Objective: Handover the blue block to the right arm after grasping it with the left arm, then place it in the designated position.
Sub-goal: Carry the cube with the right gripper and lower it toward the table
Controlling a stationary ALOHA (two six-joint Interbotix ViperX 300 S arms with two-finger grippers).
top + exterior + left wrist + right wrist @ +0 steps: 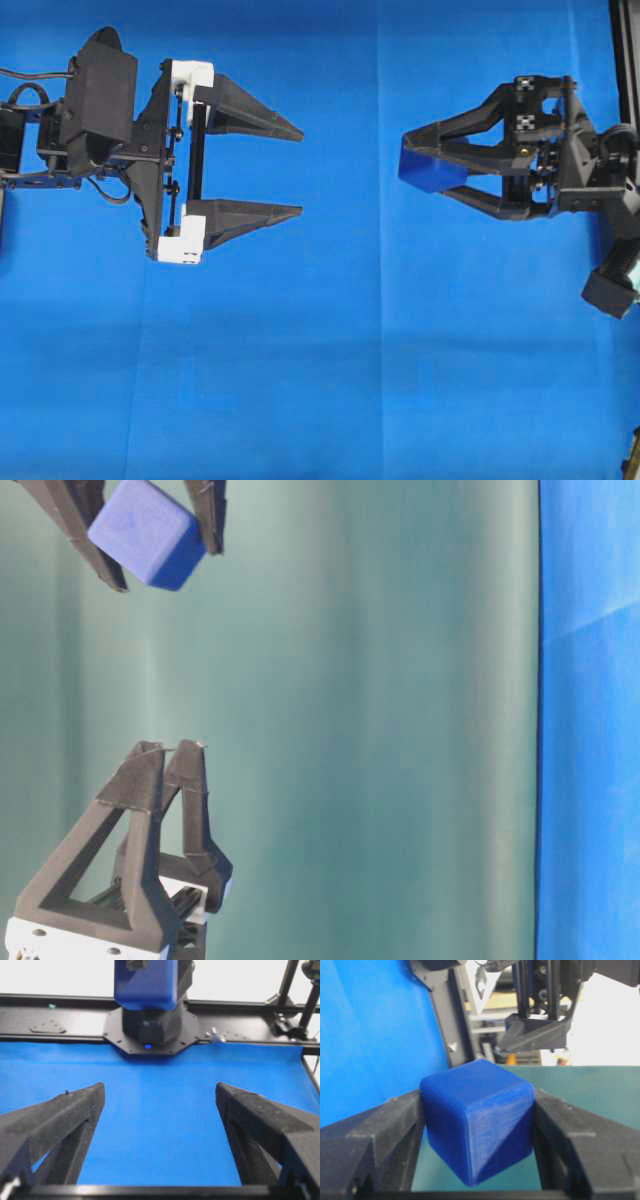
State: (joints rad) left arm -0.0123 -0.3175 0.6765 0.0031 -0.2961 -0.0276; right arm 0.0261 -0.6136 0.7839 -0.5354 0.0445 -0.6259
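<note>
The small dark-blue cube with rounded edges (477,1127) sits clamped between the two black fingers (380,1145) of the right arm's all-black gripper (425,170), up in the air above the blue cloth on the tabletop (330,380). The left arm's gripper with white plastic brackets (298,170) has its fingers spread wide and holds nothing. So I judge that the handover is not yet done and the placing is also left. No mark of a designated position can be seen in these views, so I cannot tell where it lies. The two grippers face each other with a clear gap between them. The cloth under them is bare, and a black frame rail (625,60) runs close by the right arm.
</note>
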